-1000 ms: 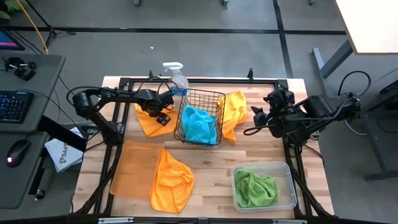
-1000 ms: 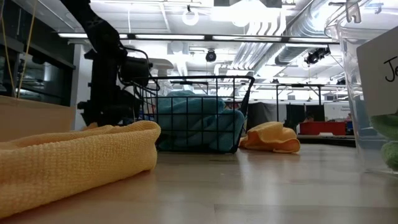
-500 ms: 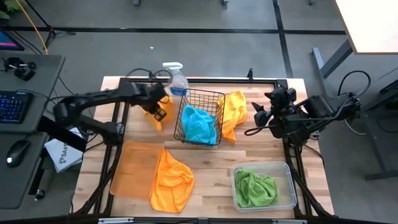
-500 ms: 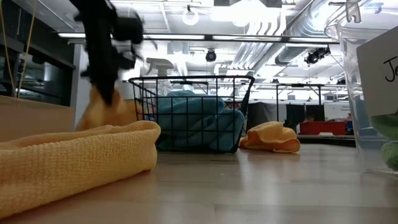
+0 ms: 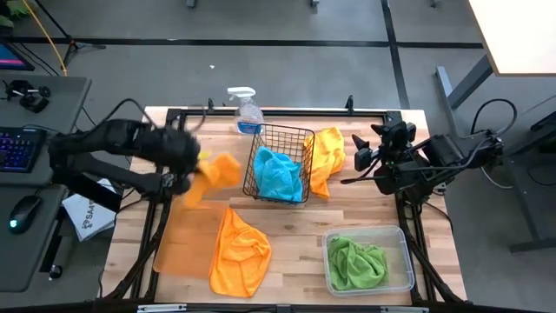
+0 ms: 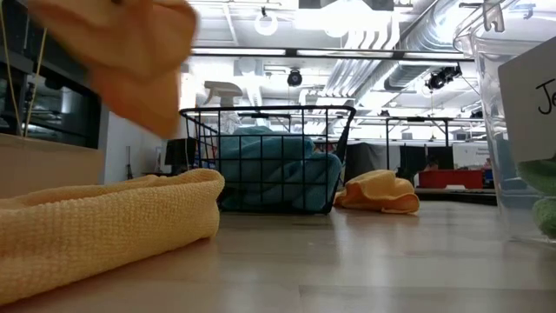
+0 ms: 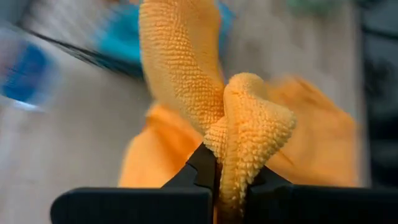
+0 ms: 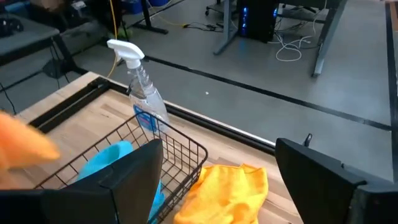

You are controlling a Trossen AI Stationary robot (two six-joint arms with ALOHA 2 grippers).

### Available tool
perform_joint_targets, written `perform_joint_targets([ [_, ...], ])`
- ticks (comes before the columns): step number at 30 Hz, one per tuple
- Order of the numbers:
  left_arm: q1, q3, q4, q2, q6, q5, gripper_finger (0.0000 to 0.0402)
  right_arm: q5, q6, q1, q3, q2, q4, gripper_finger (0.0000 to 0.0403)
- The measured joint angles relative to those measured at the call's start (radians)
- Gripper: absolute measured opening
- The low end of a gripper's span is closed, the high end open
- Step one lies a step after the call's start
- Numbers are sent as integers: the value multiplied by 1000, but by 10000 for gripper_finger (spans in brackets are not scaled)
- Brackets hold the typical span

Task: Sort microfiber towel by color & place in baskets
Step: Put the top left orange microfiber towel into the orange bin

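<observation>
My left gripper [image 5: 193,170] is shut on an orange microfiber towel [image 5: 219,172], which hangs lifted left of the black wire basket [image 5: 300,139]. That basket holds a turquoise towel [image 5: 280,172]. A second orange towel [image 5: 327,156] lies on the table against the basket's right side. A third orange towel [image 5: 239,252] lies partly on the flat orange tray [image 5: 178,235]. A green towel [image 5: 356,263] sits in the clear tub [image 5: 404,261]. My right gripper [image 5: 363,162] stands open over the table's right side, touching nothing. My left gripper pinches a bunched fold of the orange towel [image 7: 239,168] between its two fingers [image 7: 199,165]. Several layers are gathered in the pinch. The towel is lifted clear of the table, slack, and spreads out beyond the fingers.
A clear spray bottle [image 5: 248,111] stands at the table's far edge, behind the wire basket. Bare wood shows in the middle between the basket, the tray and the tub. A desk with a keyboard [image 5: 19,148] stands left of the table.
My left gripper has shut on the orange towel that lay left of the wire basket. It has risen with it and swung toward the table's left and near side. The towel is now lifted clear of the table.
</observation>
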Motion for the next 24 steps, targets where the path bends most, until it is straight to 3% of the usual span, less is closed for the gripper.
perform_joint_targets([
  [8,-353,4,-149,44,-221,183,0,-9,111,0,0,1,3,307],
  [11,-437,-2,-145,69,-248,185,0,-10,144,0,0,2,7,307],
  [24,-576,-274,49,167,-391,126,0,-8,129,0,0,36,13,307],
])
